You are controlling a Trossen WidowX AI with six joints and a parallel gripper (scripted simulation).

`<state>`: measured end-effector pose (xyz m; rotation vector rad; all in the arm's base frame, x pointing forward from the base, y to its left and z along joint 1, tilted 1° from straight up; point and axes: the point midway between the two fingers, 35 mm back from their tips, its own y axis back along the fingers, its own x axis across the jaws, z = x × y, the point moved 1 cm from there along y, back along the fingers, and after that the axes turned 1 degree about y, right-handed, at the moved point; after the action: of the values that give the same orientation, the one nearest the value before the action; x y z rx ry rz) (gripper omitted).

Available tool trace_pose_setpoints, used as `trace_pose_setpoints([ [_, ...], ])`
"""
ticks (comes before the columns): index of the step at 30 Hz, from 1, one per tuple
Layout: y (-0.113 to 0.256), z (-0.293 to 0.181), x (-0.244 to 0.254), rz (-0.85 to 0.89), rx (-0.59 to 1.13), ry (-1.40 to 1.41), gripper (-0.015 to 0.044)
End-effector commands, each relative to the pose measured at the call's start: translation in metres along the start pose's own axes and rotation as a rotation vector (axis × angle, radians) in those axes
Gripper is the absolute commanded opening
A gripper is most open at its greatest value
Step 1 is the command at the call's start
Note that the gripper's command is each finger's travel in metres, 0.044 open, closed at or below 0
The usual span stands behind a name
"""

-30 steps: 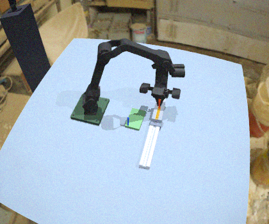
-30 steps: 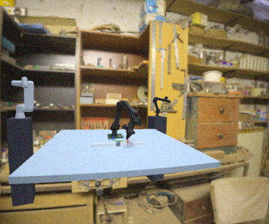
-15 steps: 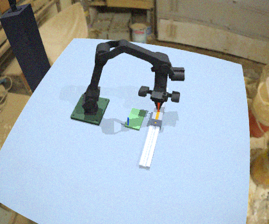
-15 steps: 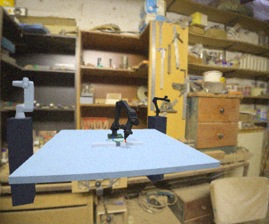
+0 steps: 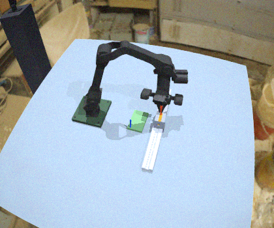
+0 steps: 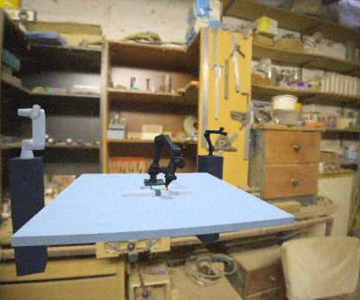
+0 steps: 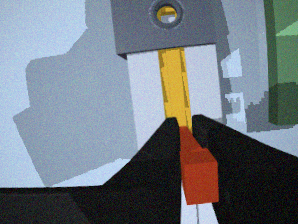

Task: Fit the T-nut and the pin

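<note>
My gripper (image 5: pixel 161 113) (image 7: pixel 184 125) is shut on the orange handle (image 7: pixel 201 175) (image 6: pixel 167 189), which sticks up from the slot. The brass T-nut (image 7: pixel 175 85) (image 5: pixel 160 117) lies along the slot of the aluminum rail (image 5: pixel 152 150) (image 7: pixel 145 95), and its far part runs under the dark bracket (image 7: pixel 135 30) (image 5: pixel 154 124). Brass shows through the bracket hole, with a pale spot at the lower part; whether the nut's hole is centered there I cannot tell. The blue pin (image 5: pixel 130 123) stands upright in the green tray (image 5: pixel 139 118) (image 7: pixel 285 60).
The arm's green base plate (image 5: pixel 104 112) is left of the tray. The tray lies beside the rail, close to the bracket. The rail's long white part extends toward the camera past the bracket in the top view. The blue table top (image 5: pixel 197 169) carries everything.
</note>
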<state>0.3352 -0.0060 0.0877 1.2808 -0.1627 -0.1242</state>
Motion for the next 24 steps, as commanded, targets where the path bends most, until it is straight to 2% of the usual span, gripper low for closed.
trace_pose_setpoints([
  [1,-0.0007,0.0009,-0.0002,0.0,-0.003,0.005,-0.015],
  [16,-0.0004,0.0005,-0.0002,-0.001,-0.001,0.0,-0.015],
  [24,-0.0004,0.0005,-0.0002,-0.001,-0.001,0.0,0.006],
])
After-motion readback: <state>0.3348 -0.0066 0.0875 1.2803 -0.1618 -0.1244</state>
